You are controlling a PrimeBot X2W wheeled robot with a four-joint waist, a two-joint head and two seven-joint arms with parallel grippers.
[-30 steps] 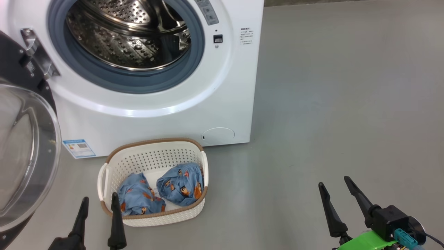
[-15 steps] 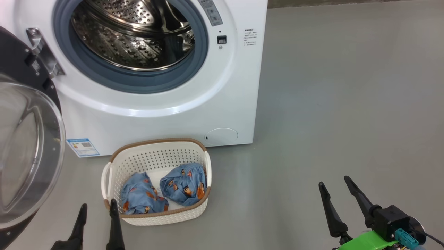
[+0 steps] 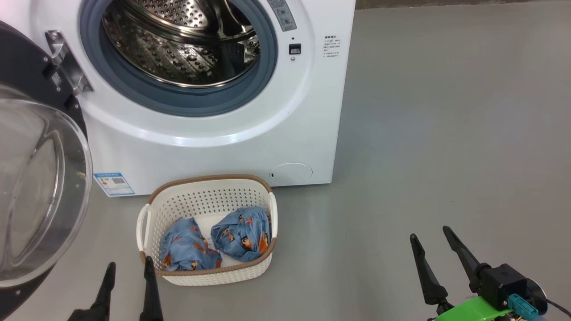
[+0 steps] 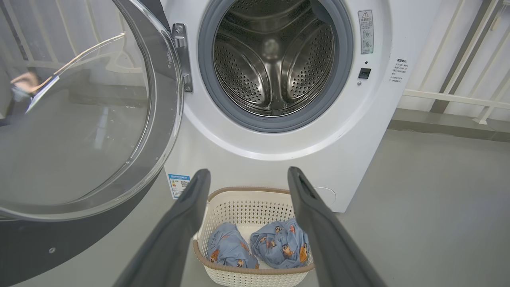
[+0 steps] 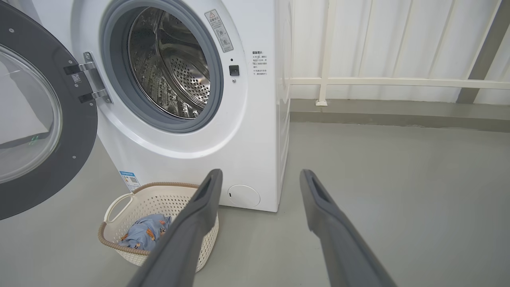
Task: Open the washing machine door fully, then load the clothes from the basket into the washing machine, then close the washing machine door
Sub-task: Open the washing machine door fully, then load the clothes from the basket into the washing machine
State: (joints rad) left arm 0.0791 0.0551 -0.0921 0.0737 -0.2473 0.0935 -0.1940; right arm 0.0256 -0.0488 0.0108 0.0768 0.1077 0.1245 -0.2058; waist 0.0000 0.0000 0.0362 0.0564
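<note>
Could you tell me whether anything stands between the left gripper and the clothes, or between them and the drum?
Nothing visible does. The open left gripper hangs by the cream perforated plastic basket; the two blue printed fabric bundles lie uncovered inside. The round black-ringed glass door is swung aside, so the steel drum stands open.

A plain laundry or utility area, sparse enough to pass for a test space. A white front-loading washing machine [image 3: 214, 151] stands on a smooth grey floor [image 3: 446, 133], its steel drum showing through the round opening. A small cream basket [image 3: 209, 177] of blue printed clothes [image 3: 243, 234] sits on the floor just in front of it. Behind runs a white ribbed wall [image 5: 378, 40] with a white rail [image 5: 398, 83] across it and a low grey kerb [image 5: 398, 113] at its foot
</note>
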